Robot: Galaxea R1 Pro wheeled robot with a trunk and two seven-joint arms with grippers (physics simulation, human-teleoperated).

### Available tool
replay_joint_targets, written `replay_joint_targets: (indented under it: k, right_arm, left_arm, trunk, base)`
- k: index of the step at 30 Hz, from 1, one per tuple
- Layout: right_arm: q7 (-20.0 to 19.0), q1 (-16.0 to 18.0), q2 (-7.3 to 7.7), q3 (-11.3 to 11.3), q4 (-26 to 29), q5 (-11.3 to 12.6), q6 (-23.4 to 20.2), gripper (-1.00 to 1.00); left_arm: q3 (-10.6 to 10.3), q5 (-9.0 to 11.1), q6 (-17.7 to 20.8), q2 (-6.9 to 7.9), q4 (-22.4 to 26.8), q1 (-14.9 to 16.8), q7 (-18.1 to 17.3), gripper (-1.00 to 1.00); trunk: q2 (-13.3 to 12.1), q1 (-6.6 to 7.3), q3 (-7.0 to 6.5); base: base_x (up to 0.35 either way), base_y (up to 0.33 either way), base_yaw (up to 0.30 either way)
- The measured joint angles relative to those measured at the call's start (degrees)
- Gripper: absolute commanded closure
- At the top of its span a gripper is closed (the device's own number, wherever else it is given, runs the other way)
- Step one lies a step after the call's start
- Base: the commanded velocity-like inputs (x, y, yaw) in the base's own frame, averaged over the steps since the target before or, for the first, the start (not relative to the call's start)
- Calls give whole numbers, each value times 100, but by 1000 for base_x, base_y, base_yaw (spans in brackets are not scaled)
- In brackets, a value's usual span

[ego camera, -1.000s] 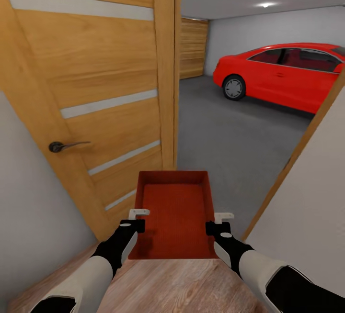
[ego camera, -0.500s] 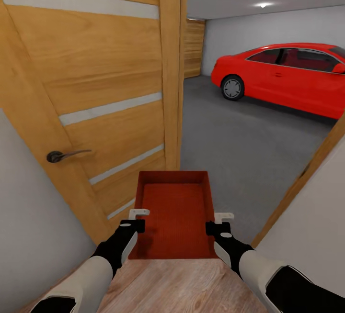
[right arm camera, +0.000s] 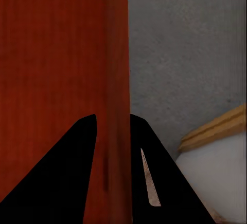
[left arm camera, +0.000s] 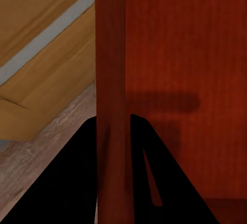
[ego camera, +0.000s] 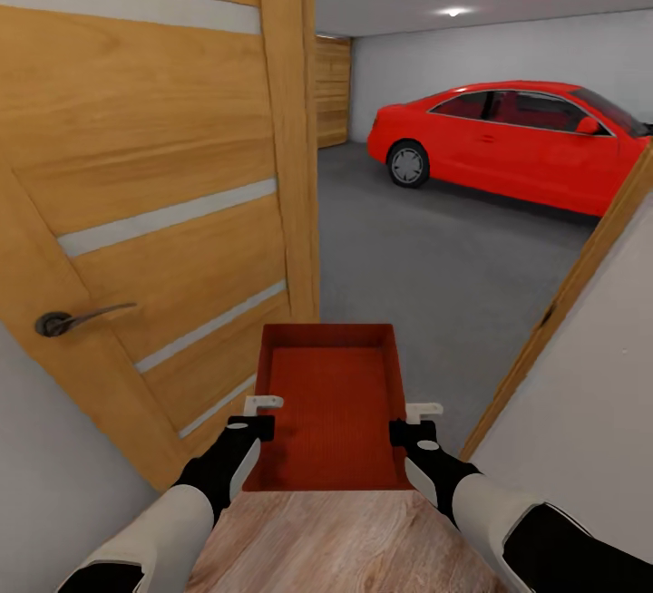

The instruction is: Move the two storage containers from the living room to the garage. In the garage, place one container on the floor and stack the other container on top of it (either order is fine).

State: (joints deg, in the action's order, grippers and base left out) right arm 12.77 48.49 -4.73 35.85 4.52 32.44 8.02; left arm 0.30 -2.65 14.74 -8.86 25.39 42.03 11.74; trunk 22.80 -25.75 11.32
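Observation:
An orange-red storage container [ego camera: 331,403] hangs in front of me, held level between both arms at the doorway into the garage. My left gripper [ego camera: 258,413] is shut on its left wall, and my right gripper [ego camera: 415,419] is shut on its right wall. In the left wrist view the container wall [left arm camera: 110,95] runs between the dark fingers; the right wrist view shows the opposite container wall [right arm camera: 117,95] pinched the same way. Beyond the container lies the garage's dark grey floor [ego camera: 435,257].
An open wooden door [ego camera: 154,212] with a dark handle [ego camera: 68,321] stands close on my left. A wooden door frame [ego camera: 562,303] and a pale wall [ego camera: 589,412] bound my right. A red car [ego camera: 508,144] is parked at the far right of the garage. Light wood planks [ego camera: 336,539] lie underfoot.
The whole view has shifted: the door, the car and the door frame slid left in the picture as the camera moved. Both grippers and the container keep the same place in the view.

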Motion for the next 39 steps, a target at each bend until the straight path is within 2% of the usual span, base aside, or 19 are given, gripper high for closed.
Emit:
replay_joint_targets:
  k: [11, 17, 39]
  right_arm:
    - [1, 0, -2, 1, -1, 3, 1, 100]
    - [0, 1, -2, 3, -3, 3, 2, 100]
    - [-1, 0, -2, -1, -1, 1, -1, 100]
  left_arm:
    - [0, 0, -2, 0, -1, 0, 0, 100]
    - [0, 2, -3, 1, -1, -1, 1, 100]
    - [-1, 3, 1, 0, 2, -1, 3, 100]
  trunk:
    - [0, 0, 0]
    - [0, 0, 0]
    - [1, 1, 0]
  base:
    - [0, 0, -282]
    - [11, 22, -61]
    - [145, 264, -6]
